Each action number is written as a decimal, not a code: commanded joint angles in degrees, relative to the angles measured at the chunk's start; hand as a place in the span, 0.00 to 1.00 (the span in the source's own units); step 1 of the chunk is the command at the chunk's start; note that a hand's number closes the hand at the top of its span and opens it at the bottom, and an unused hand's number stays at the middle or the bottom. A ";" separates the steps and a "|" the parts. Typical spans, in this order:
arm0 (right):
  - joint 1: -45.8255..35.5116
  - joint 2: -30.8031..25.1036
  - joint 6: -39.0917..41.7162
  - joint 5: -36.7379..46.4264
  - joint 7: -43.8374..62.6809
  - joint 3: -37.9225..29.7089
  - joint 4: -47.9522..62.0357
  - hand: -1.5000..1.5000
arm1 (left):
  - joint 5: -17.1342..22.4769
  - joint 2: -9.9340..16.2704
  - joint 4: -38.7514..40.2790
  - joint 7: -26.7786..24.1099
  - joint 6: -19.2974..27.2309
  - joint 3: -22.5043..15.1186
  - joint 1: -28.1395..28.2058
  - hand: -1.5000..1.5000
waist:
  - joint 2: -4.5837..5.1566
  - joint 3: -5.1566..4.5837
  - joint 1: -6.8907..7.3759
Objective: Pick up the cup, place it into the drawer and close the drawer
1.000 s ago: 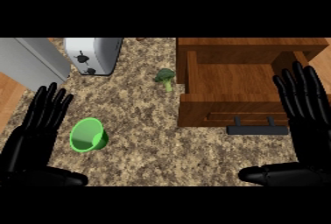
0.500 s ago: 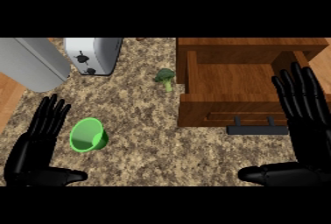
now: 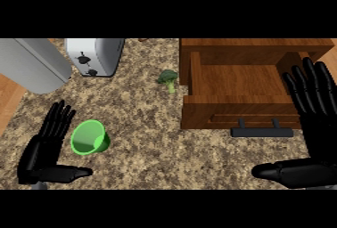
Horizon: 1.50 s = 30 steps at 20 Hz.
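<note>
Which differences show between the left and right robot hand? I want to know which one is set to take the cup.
The left robot hand lies low at the view's left, right beside the green cup; the right robot hand reaches higher, alongside the open wooden drawer. The left shows smaller in the view than the right. Both are open, fingers straight, thumbs pointing inward, holding nothing.

Bare counter [image 3: 151, 147] separates cup [image 3: 89, 137] from open drawer [image 3: 237, 82].
</note>
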 commanded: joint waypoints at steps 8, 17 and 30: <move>-0.92 1.30 -2.41 1.75 5.69 2.77 -5.22 0.00 | -2.97 2.03 12.43 -9.05 -2.56 1.23 -1.27 0.00 | -0.03 0.00 0.07; -0.20 1.05 -0.53 1.27 1.10 1.34 -1.38 0.00 | -4.50 5.65 35.13 -23.36 -3.02 5.48 -10.71 0.00 | 0.06 -0.02 -0.18; 0.07 0.13 0.54 -2.64 4.44 -0.60 -4.68 0.00 | -8.31 7.72 56.14 -35.05 -3.92 4.01 -19.38 0.00 | 0.08 -0.03 -0.36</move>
